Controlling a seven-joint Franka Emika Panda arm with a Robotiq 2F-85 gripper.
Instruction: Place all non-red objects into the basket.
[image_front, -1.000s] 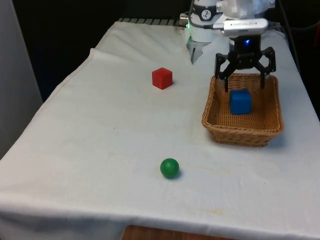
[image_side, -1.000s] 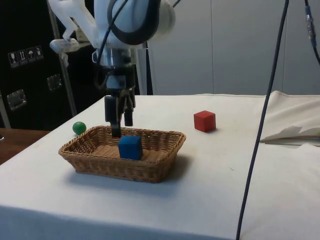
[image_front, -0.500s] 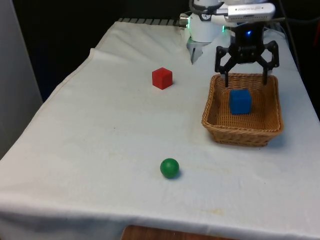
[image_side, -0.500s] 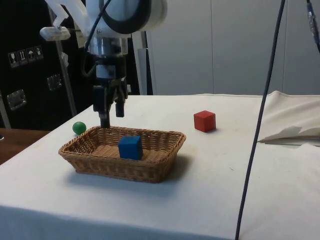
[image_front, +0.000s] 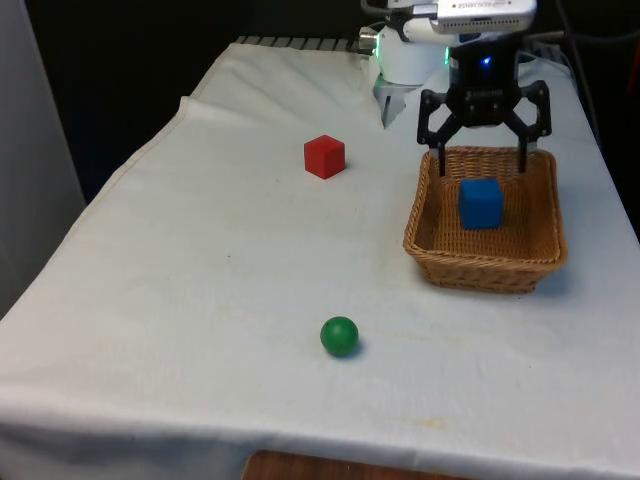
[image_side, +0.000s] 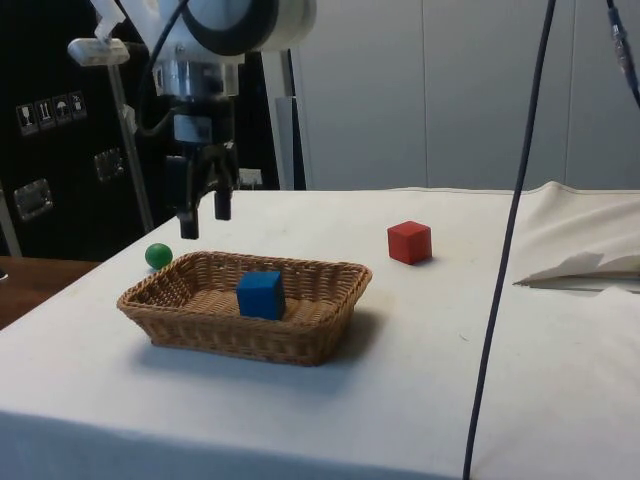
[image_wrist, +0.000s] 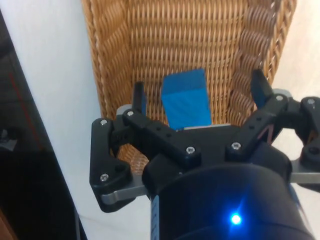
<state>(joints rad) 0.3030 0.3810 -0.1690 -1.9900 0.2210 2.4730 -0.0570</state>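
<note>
blue cube (image_front: 481, 203) in woven wicker basket (image_front: 430, 235); black gripper (image_front: 483, 156) above, fingers apart, empty. next: fetch small green ball (image_front: 339, 336), 7 o'clock from basket; red cube (image_front: 324, 157) stays.

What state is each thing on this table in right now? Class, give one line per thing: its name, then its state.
Gripper: open, holding nothing, raised above the basket's near half.
Wicker basket: upright on the cloth, holding one cube.
Blue cube: resting on the basket floor, released.
Green ball: lying on the cloth, outside the basket.
Red cube: sitting on the cloth, outside the basket.
</note>
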